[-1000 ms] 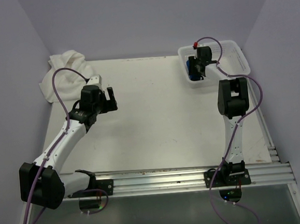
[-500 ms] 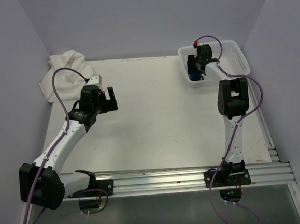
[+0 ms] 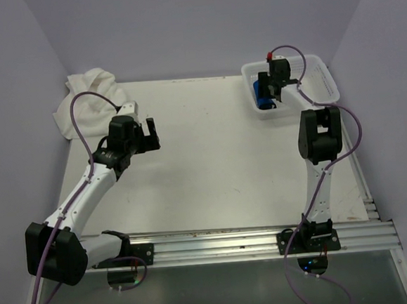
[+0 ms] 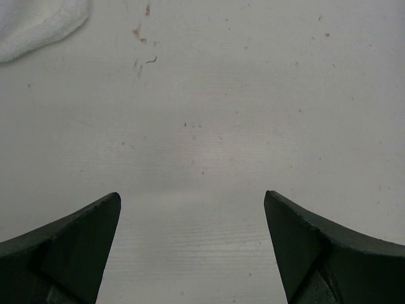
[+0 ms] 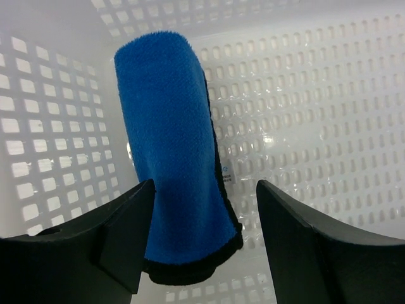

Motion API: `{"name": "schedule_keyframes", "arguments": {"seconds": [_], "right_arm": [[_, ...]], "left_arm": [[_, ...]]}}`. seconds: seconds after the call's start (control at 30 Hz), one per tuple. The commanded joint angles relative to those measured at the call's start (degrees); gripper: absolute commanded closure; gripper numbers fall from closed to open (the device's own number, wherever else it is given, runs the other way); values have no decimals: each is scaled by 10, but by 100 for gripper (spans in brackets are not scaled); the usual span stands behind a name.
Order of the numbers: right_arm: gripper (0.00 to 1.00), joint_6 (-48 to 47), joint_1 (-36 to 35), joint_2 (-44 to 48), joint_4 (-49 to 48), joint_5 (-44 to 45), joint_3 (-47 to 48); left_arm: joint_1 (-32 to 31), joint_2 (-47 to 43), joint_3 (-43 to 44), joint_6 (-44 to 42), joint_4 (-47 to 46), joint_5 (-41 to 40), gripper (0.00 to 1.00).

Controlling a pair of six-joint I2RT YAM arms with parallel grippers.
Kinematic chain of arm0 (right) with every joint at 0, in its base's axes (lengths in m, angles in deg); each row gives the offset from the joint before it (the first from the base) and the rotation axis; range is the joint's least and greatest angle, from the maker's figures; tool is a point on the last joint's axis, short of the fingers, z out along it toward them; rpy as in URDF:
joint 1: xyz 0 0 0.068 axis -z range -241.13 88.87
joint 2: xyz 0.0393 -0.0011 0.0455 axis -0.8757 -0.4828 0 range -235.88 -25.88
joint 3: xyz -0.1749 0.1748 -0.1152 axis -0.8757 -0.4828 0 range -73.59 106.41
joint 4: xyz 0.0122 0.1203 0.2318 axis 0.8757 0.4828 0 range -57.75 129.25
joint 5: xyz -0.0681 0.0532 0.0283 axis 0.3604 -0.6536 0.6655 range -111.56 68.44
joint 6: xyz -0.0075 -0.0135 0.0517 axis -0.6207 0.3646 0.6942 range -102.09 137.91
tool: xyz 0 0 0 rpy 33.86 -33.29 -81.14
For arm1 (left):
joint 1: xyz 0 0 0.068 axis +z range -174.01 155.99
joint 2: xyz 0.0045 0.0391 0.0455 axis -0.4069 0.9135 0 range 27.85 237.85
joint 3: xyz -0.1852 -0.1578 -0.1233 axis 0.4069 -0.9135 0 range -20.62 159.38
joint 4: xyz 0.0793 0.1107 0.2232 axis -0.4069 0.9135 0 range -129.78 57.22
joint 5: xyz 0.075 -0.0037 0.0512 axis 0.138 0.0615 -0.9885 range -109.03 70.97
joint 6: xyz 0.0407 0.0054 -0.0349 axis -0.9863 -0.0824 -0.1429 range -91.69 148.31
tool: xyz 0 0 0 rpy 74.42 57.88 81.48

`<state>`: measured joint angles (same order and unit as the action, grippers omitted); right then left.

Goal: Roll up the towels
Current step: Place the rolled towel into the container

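The left gripper (image 4: pixel 191 196) hangs over the table (image 3: pixel 218 165) with jaws spread wide, pinching nothing; the white towel (image 3: pixel 86 98) lies crumpled at the far left corner (partly against the wall); the right gripper (image 5: pixel 205 185) stands parted astride the rolled blue towel (image 5: pixel 171 139), which lies in the white perforated basket (image 5: pixel 316 95).

Robot lab cell: bare lilac walls (image 3: pixel 200 25) around a white table (image 3: pixel 218 165) and aluminium rail (image 3: pixel 217 241).
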<state>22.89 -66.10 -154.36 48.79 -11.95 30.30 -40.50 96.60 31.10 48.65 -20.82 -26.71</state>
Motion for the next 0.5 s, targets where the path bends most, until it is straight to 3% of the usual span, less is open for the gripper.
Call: {"name": "schedule_keyframes", "arguments": {"seconds": [0.0, 0.47], "right_arm": [[31, 7, -2, 60, -48, 23, -11], [30, 29, -20, 149, -114, -4, -108]], "left_arm": [[6, -16, 0, -13, -17, -1, 1], [6, -33, 0, -13, -22, -21, 1]]}}
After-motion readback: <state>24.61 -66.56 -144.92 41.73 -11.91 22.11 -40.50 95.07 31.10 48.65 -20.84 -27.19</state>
